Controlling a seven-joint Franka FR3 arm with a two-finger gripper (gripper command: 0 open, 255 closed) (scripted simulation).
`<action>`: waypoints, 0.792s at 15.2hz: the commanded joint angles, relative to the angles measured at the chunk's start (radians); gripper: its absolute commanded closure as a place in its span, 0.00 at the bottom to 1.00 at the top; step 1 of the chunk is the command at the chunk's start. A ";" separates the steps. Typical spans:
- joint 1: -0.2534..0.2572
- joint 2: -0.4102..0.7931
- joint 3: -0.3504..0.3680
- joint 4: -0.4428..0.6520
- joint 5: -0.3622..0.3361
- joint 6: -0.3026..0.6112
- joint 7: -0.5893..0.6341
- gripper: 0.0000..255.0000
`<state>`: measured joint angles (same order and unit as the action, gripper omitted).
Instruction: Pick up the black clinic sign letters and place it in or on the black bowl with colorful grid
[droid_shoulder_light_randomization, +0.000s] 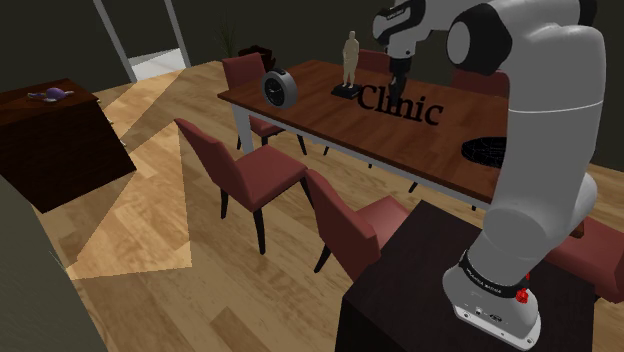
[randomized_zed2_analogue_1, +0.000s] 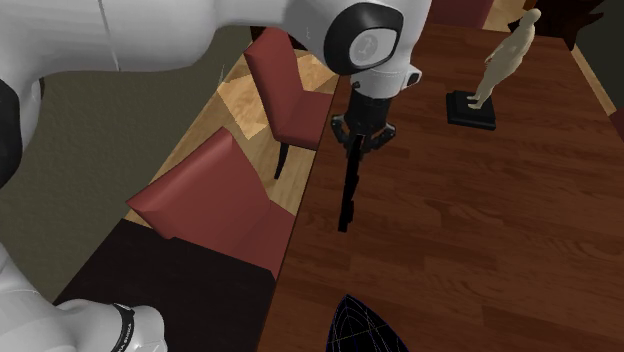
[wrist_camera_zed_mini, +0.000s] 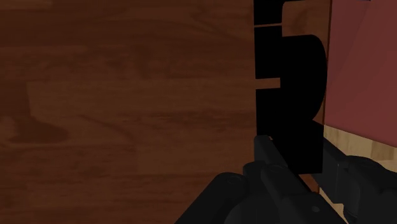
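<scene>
Clinic sign letters (droid_shoulder_light_randomization: 402, 104): where, and what's round them? –K

Upright on the dark wood table (droid_shoulder_light_randomization: 320, 112), running parallel to its long edge, just inside it. Red chair (randomized_zed2_analogue_1: 215, 195) sits right past that edge. Other side is bare tabletop out to the figurine (randomized_zed2_analogue_1: 505, 55). Clock (droid_shoulder_light_randomization: 280, 88) well apart, at the table's far end. –M

Bowl? –K

Black bowl (randomized_zed2_analogue_1: 362, 330) w/ faint coloured grid lines sits past the sign's other end, near the same edge, not touching. Bare tabletop btwn. –M

Arm? –K

Rises from the stand (droid_shoulder_light_randomization: 400, 290), bends over, hand pointing down at about the middle of the sign. Gripper (randomized_zed2_analogue_1: 360, 148) fingers (wrist_camera_zed_mini: 270, 159) nearly together, clasping the sign, which fills the gap. Can't tell if it's off the tabletop. –M
</scene>
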<state>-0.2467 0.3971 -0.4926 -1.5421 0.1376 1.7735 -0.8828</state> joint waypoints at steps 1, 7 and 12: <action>-0.001 -0.005 -0.002 0.022 -0.003 -0.026 0.001 1.00; -0.005 -0.012 -0.005 0.086 -0.007 -0.096 0.003 1.00; -0.025 -0.127 -0.045 -0.072 -0.059 -0.041 -0.065 1.00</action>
<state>-0.2635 0.2876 -0.5286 -1.5975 0.0878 1.7304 -0.9303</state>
